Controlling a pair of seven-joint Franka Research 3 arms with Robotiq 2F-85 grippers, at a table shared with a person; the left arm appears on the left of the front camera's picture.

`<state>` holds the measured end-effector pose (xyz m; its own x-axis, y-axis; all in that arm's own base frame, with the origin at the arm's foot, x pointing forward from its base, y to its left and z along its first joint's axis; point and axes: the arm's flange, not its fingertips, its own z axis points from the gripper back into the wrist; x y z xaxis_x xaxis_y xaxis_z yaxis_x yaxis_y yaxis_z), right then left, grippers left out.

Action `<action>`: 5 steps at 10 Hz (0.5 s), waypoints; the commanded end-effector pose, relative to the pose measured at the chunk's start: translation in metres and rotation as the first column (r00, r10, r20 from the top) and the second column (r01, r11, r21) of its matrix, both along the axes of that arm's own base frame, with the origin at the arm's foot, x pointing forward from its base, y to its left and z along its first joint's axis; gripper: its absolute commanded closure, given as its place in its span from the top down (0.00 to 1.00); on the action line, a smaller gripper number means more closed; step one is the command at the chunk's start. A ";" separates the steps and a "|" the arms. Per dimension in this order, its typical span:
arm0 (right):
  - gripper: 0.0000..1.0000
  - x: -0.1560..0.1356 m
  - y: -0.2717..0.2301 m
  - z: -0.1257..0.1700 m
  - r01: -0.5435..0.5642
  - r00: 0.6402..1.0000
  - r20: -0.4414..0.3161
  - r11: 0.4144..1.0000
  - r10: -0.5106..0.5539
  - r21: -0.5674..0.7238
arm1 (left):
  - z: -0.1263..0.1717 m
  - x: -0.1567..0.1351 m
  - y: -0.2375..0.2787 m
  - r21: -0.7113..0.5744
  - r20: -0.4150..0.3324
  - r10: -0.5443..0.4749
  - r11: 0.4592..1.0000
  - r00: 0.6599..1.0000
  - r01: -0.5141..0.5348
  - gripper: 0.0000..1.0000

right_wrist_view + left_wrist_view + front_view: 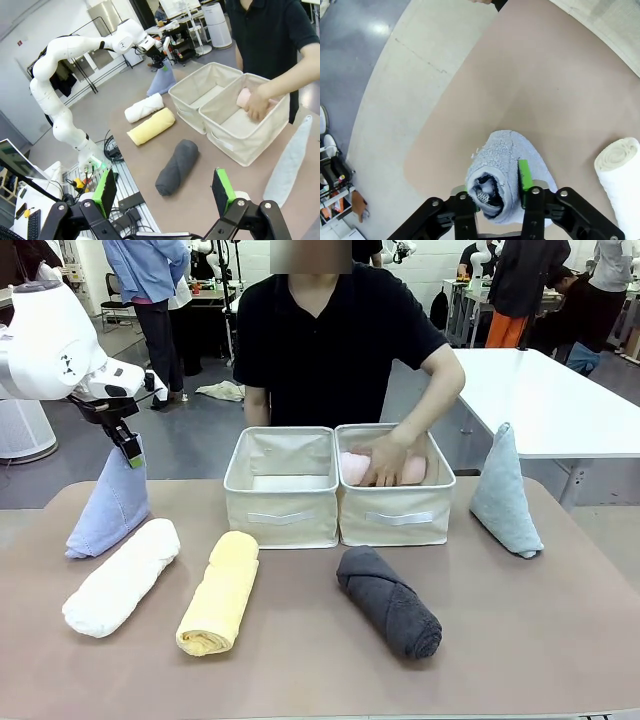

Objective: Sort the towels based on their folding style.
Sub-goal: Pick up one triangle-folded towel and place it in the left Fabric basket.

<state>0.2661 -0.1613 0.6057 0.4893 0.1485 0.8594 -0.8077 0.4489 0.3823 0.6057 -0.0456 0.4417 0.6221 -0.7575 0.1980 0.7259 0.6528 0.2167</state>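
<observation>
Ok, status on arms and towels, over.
Left gripper shut on tip of lavender-blue triangle towel. Right gripper open, empty. Person's hand on pink towel in right bin. White roll, yellow roll, dark grey roll, teal-grey triangle on table.

The right gripper (163, 192) hangs above the brown worktop (220, 165), with its green-padded fingers (105, 192) wide apart. Ahead lies a dark grey rolled terry towel (177, 167). Beyond it are a yellow rolled towel (151, 126) and a white rolled towel (144, 107). A person's hand (257, 102) presses a pink towel (244, 96) inside the nearer cream fabric bin (235, 150). The left gripper (159, 61) meets the tip of a lavender-blue triangular towel (162, 82).
</observation>
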 end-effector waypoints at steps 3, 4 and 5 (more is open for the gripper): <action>1.00 0.000 -0.001 0.000 -0.015 1.000 -0.001 1.000 0.015 0.007 | 0.007 -0.006 0.005 0.024 0.020 -0.005 1.000 1.000 0.005 0.00; 1.00 0.000 -0.001 0.000 -0.015 1.000 -0.001 1.000 0.015 0.007 | 0.012 -0.014 0.007 0.035 -0.006 -0.040 0.999 0.999 0.040 0.00; 1.00 0.000 -0.001 0.000 -0.015 1.000 -0.001 1.000 0.015 0.007 | 0.022 -0.022 0.008 0.031 -0.009 -0.061 0.998 0.998 0.061 0.00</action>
